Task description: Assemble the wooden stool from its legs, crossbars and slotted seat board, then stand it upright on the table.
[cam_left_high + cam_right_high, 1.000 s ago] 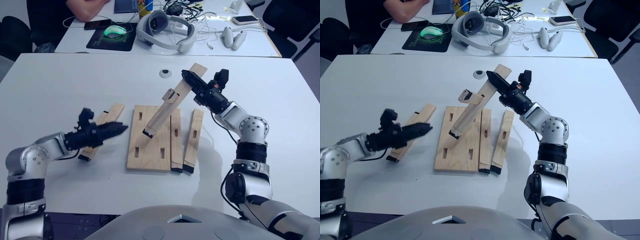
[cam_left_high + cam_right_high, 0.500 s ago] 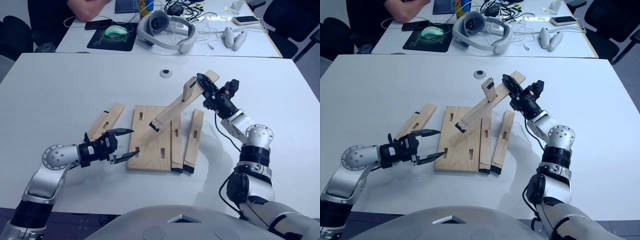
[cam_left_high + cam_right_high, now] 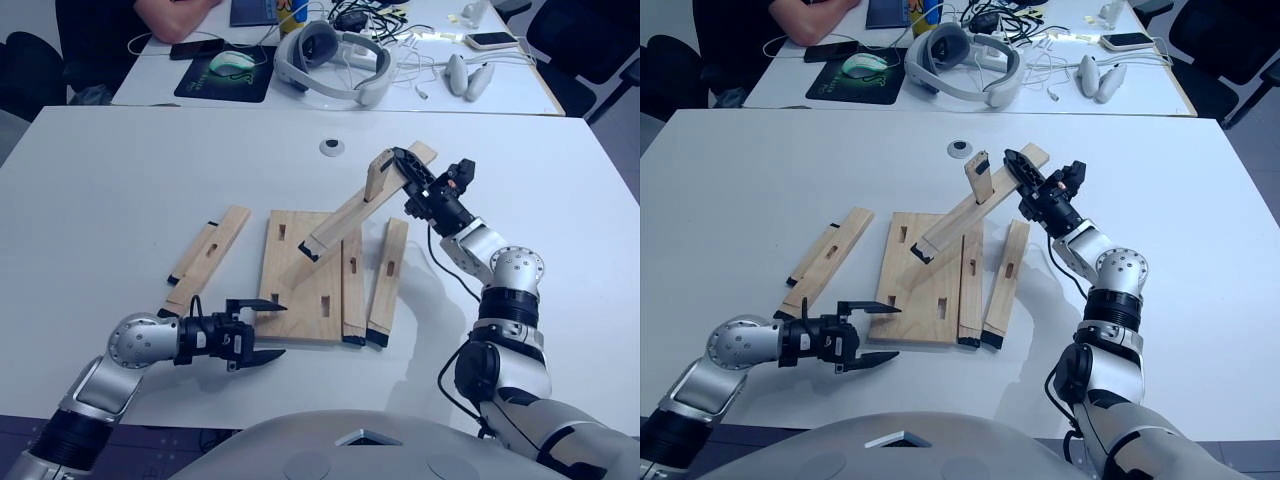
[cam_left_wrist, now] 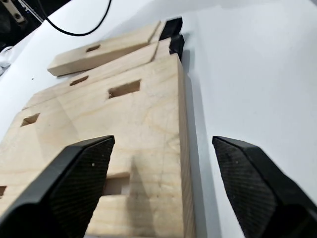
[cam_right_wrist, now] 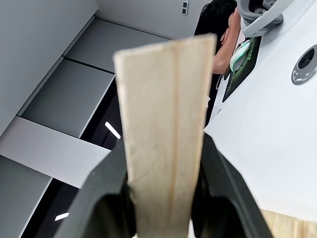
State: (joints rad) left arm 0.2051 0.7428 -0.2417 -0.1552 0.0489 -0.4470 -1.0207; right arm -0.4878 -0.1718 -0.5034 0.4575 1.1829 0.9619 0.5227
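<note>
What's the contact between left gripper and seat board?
Cannot tell. Left wrist view: the open left gripper straddles a corner of the seat board; no contact or gap shows plainly.

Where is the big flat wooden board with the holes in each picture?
Left eye view: seat board at table centre.
Right eye view: seat board, same spot.
Left wrist view: seat board close up, open left end effector at its near corner.
Right wrist view: wood sliver past the held leg may be it; cannot tell.
Landmark: black-tipped legs alongside it.

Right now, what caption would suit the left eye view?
Right gripper holds a leg tilted over the slotted seat board; left gripper, jaws open, faces the board's near edge.
</note>
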